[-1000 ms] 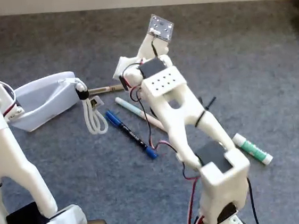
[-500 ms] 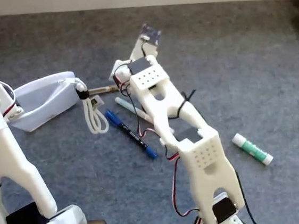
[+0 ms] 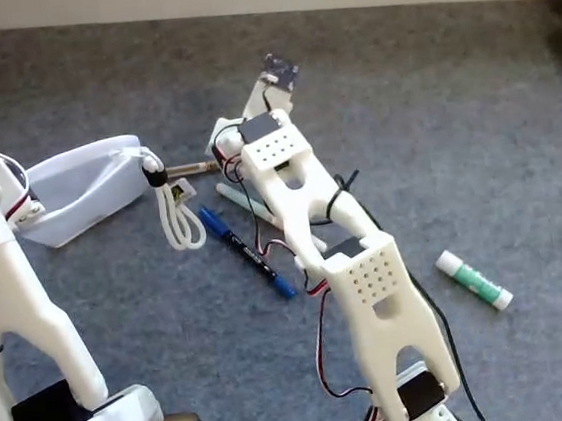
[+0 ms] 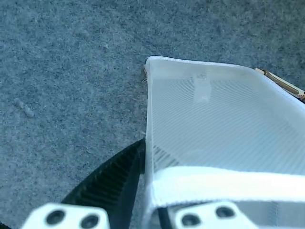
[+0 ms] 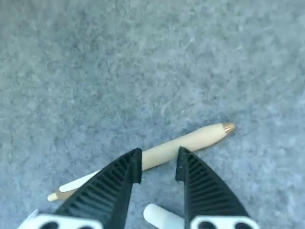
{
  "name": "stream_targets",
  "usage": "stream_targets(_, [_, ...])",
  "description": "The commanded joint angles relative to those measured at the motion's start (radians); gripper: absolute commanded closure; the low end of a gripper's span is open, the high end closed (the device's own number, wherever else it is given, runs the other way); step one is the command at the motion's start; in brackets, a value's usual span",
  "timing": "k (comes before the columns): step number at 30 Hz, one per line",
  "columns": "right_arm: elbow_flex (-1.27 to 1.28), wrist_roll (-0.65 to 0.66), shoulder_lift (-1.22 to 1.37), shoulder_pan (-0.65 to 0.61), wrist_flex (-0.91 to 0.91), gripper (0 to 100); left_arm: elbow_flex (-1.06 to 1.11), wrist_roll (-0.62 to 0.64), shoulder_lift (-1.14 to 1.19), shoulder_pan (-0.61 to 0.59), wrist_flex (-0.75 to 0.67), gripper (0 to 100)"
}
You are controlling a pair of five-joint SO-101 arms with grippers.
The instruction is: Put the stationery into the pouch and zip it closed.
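My left gripper (image 3: pixel 29 209) is shut on the rim of the white mesh pouch (image 3: pixel 92 185), which lies open on the carpet; the left wrist view shows the pouch (image 4: pixel 214 124) clamped at my left gripper (image 4: pixel 147 160). My right gripper (image 5: pixel 158 160) is open, its two black fingers over a beige pen (image 5: pixel 190 141) that lies flat on the carpet. From the high view the right gripper (image 3: pixel 223 154) sits low beside the beige pen (image 3: pixel 191 168), close to the pouch mouth. A white pen (image 3: pixel 243 200), a blue pen (image 3: pixel 245 249) and a green-labelled glue stick (image 3: pixel 474 279) also lie on the carpet.
The pouch's white cord loop (image 3: pixel 178 224) lies between the pouch and the blue pen. The white pen's end (image 5: pixel 162 217) shows just behind my right fingers. Grey carpet (image 3: pixel 473 120) stretches open to the right and far side.
The right arm has folded down and shifted left, bringing its gripper lower over the beige pen. The left arm and the pouch have stayed still.
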Motion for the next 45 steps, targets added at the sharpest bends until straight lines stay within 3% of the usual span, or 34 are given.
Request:
stream_targets(1, [-0.047, -0.012, 0.002, 0.033, 0.008, 87.5, -0.004, 0.008, -0.007, -0.013, 0.006, 99])
stream_targets(13, [-0.081, -0.009, 0.019, 0.041, 0.249, 87.5, -0.004, 0.008, -0.004, -0.013, 0.006, 99])
stream_targets(21, [-0.481, -0.002, 0.028, 0.039, 0.527, 87.5, -0.004, 0.008, -0.002, -0.013, 0.006, 99])
stream_targets(25, [-0.633, -0.009, 0.031, 0.039, 0.509, 87.5, -0.004, 0.008, -0.002, -0.013, 0.006, 99])
stream_targets(34, [-0.645, -0.012, 0.246, 0.038, 0.348, 87.8, -0.004, 0.006, -0.002, -0.013, 0.006, 99])
stream_targets(45, [-0.776, 0.02, 0.306, 0.024, 0.757, 87.8, -0.004, 0.006, -0.002, -0.013, 0.006, 99])
